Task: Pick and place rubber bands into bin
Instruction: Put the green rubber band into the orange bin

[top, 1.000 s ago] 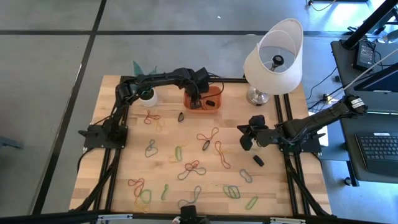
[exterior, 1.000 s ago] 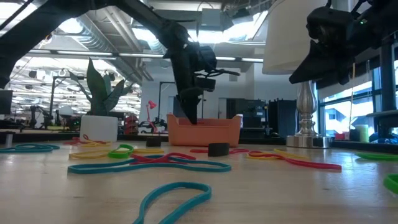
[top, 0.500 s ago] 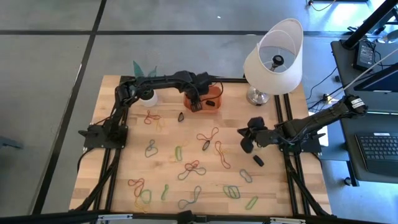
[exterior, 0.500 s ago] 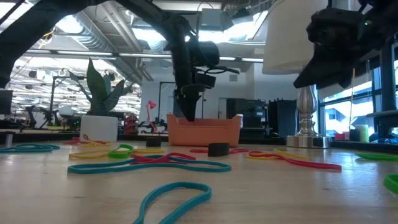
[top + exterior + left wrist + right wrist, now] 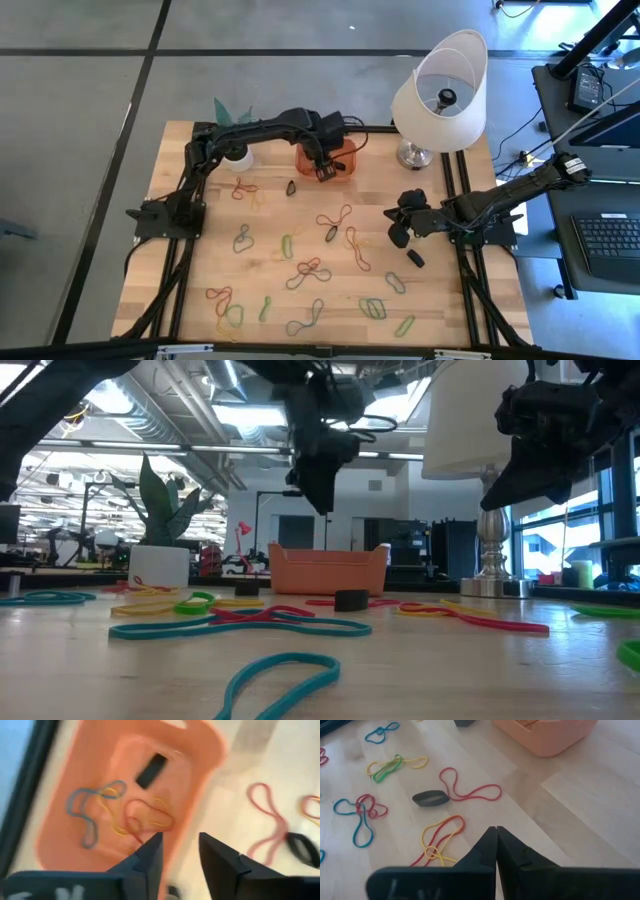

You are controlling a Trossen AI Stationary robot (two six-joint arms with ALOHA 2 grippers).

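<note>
The orange bin (image 5: 346, 150) stands at the table's far edge; grey-blue, yellow and red rubber bands (image 5: 90, 815) and a black one (image 5: 151, 770) lie inside it. My left gripper (image 5: 323, 168) (image 5: 180, 855) hovers open above the bin's near wall (image 5: 328, 570), touching nothing. Many more rubber bands (image 5: 308, 272) lie loose across the wooden table. My right gripper (image 5: 397, 235) (image 5: 496, 832) is shut and hangs above the table's right-middle, over a yellow-and-red band (image 5: 440, 837) and near a red band (image 5: 470, 790).
A white lamp (image 5: 440, 85) stands at the far right corner, right of the bin. A white plant pot (image 5: 238, 155) sits left of the bin. Small black bands (image 5: 415, 258) (image 5: 291, 187) lie on the wood. Black frame rails (image 5: 180, 260) run along the table's sides.
My left gripper has risen from inside the bin to well above its rim and drifted slightly toward the table's right. The bands on the table have stayed where they were.
</note>
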